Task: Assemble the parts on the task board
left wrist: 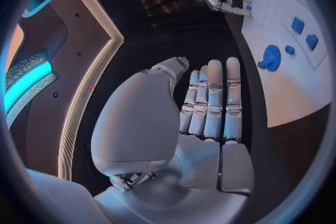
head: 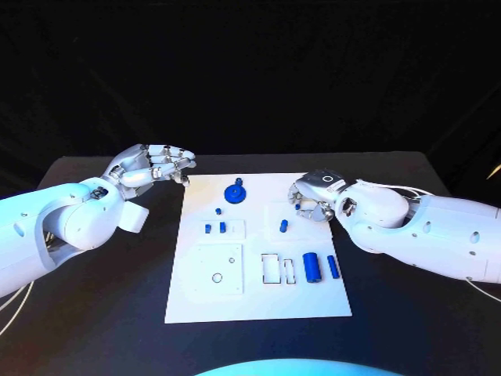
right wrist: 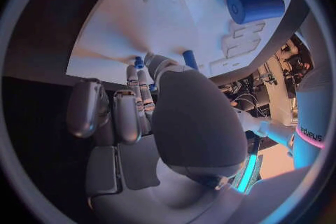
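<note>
The white task board (head: 262, 294) lies in the middle of the table. On it are a blue gear (head: 237, 192), a tiny blue piece (head: 219, 211), two small blue blocks (head: 214, 228), a short blue peg (head: 283, 225), a thick blue cylinder (head: 311, 266) and a thin peg (head: 332, 265). My right hand (head: 316, 196) curls down over the board's far right part, beside the short peg (right wrist: 189, 59). Its thumb and a finger close in on a small blue part (right wrist: 139, 61). My left hand (head: 155, 164) hovers off the board's far left corner, its fingers (left wrist: 213, 101) loosely curled and holding nothing.
The board carries raised white plates with cut-outs: a square one (head: 219, 270) near the left and a slotted one (head: 279, 268) beside the cylinder. Black table (head: 104, 313) surrounds the board on both sides, and its far edge runs just behind the hands.
</note>
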You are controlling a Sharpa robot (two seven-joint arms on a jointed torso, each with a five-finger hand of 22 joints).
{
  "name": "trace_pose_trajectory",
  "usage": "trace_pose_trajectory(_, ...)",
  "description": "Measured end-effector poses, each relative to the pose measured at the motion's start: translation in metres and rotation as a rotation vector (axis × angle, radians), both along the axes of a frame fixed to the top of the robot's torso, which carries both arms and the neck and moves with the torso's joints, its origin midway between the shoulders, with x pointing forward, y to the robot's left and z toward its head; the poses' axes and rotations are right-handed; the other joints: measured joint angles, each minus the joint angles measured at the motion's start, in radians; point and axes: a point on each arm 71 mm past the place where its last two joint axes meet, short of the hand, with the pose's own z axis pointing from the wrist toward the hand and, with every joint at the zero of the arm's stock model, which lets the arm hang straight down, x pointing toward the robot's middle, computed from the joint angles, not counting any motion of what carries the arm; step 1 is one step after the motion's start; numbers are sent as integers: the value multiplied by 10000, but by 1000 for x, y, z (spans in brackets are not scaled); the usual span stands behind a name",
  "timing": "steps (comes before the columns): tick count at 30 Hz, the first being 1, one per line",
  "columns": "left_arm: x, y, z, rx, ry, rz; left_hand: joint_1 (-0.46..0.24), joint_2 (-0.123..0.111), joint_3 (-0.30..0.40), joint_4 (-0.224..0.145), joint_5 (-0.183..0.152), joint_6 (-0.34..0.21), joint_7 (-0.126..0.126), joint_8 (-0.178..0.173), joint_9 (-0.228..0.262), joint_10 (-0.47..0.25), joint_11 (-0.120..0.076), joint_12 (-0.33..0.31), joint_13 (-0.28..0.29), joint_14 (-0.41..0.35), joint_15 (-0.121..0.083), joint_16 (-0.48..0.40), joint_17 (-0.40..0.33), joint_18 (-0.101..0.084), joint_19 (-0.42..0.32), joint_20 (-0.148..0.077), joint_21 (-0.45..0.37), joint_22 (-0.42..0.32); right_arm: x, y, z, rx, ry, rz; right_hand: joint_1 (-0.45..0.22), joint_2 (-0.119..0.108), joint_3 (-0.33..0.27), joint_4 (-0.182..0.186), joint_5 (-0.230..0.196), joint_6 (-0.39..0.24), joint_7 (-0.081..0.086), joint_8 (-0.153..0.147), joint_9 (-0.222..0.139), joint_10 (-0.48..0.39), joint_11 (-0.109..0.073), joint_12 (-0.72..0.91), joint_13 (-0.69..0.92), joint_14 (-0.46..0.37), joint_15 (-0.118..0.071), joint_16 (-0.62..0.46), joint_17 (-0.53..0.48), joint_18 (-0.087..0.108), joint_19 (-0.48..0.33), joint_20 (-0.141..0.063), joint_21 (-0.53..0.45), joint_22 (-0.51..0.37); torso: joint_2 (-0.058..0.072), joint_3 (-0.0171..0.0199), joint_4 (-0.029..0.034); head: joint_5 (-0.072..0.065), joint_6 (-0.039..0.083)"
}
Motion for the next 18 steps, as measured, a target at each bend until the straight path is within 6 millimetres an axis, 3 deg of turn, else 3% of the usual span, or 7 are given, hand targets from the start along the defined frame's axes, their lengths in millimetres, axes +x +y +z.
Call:
trace_pose_trajectory(5,0,1,0,-10,11,20,0,0,0,0,0,9,9,-36,-10,35,36,0,-10,0,0,0,17,0,0,0,45,23,1,0,-2,-42,18,-40,-11,89,336,-68,50,130,-22,0,12,163,20,-90,-165,0,0,0,-29,0,0,0,0,3,4,1,-6,16,-12)
trace_pose_trajectory(10,0,1,0,-12,28,29,39,39,0,0,0,10,9,-36,-11,36,36,-49,-10,0,0,0,28,0,0,0,45,35,1,0,-3,-57,19,-52,-17,201,824,-267,-218,369,-47,0,96,521,-16,-166,-378,0,0,46,-40,0,34,-35,81,8,2,0,-7,25,-39)
trace_pose_trajectory(18,0,2,0,-7,59,37,78,1,0,0,0,10,9,-36,-10,36,37,-49,-18,0,0,0,36,0,-1,0,44,45,2,0,-3,-79,30,-61,-172,356,1344,-711,-282,750,-109,295,319,1186,-67,-282,-497,1,-75,85,-32,-1,147,-76,264,7,-10,-3,-7,16,-72)
